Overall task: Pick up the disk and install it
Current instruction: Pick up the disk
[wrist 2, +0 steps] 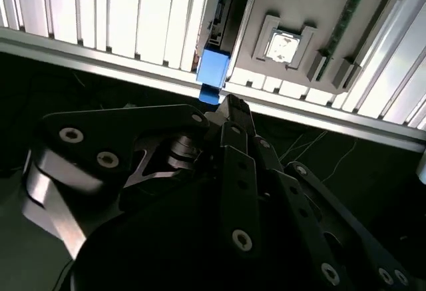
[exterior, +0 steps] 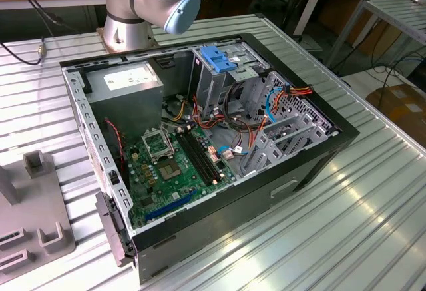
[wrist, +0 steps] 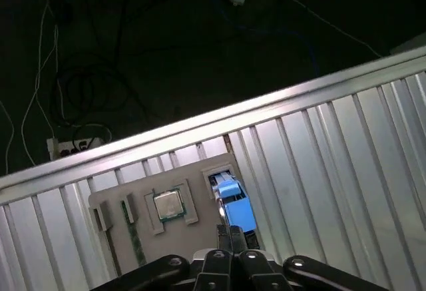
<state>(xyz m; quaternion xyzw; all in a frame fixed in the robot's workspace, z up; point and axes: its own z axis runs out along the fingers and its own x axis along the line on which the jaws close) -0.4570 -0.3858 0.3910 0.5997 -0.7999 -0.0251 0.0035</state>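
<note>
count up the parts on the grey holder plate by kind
disk, in its blue carrier: 1
processor chip: 1
green memory stick: 1
total: 3 parts on the grey holder plate

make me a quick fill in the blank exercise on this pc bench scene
1. The plastic bracket on the disk is ___ in colour.
2. In both wrist views the gripper is nearest to the ___, which stands in a grey tray.
3. In the exterior view the motherboard inside the open computer case is ___.

Missing words: blue; disk; green
</note>
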